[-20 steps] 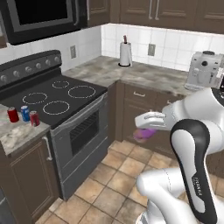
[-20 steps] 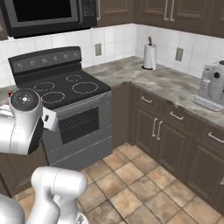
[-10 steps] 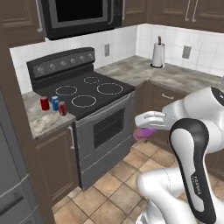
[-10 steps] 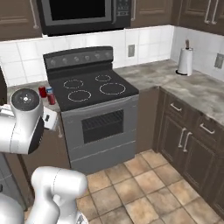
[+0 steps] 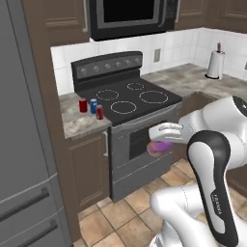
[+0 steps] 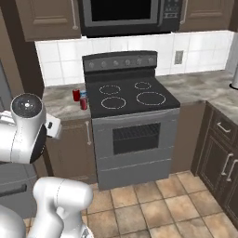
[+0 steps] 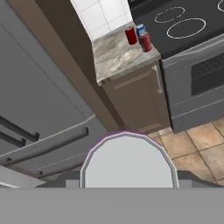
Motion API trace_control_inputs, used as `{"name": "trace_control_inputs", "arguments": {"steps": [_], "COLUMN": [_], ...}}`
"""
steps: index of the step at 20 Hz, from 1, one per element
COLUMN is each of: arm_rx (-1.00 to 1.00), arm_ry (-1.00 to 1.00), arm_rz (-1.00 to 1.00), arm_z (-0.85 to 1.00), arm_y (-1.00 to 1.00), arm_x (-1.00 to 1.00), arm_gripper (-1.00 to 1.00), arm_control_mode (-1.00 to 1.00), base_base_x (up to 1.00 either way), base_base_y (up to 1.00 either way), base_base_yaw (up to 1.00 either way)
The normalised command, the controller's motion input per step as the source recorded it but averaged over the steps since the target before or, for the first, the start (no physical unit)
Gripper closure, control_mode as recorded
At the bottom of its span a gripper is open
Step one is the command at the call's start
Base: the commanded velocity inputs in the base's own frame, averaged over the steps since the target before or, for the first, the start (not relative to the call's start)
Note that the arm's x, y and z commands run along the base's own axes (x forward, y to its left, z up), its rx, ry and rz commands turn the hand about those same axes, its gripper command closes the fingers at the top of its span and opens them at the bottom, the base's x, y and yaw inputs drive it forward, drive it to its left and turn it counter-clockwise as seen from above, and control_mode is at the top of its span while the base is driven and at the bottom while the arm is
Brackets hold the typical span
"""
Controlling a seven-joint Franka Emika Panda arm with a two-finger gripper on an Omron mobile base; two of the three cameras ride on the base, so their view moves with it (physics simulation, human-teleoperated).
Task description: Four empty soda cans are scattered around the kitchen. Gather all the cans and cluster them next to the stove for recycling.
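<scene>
Three cans point(image 5: 91, 106) sit on worktop point(image 5: 77, 123) left of stove point(image 5: 129, 99); base has swung round to face it. My claw point(image 5: 160, 146) pinches pink-purple can point(image 5: 159, 147), ready to place w/ cluster.

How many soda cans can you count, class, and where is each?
4. A red can, a blue can and another red can stand clustered on the counter left of the stove; a pink-purple can is in the gripper.
</scene>
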Motion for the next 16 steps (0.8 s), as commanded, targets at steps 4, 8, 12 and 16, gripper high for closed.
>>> {"name": "trace_control_inputs", "arguments": {"steps": [4,8,12,16], "arm_rx": [0.00,0.00,0.00,0.00], "arm_ry": [0.00,0.00,0.00,0.00], "arm_rz": [0.00,0.00,0.00,0.00], "arm_z": [0.00,0.00,0.00,0.00], "arm_y": [0.00,0.00,0.00,0.00], "arm_x": [0.00,0.00,0.00,0.00], "arm_gripper": [1.00,1.00,1.00,1.00], "arm_control_mode": [1.00,1.00,1.00,1.00], "base_base_x": [0.26,0.36,0.28,0.31], "base_base_y": [-0.15,-0.13,-0.36,-0.34], "base_base_yaw": [0.28,0.25,0.25,0.02]}}
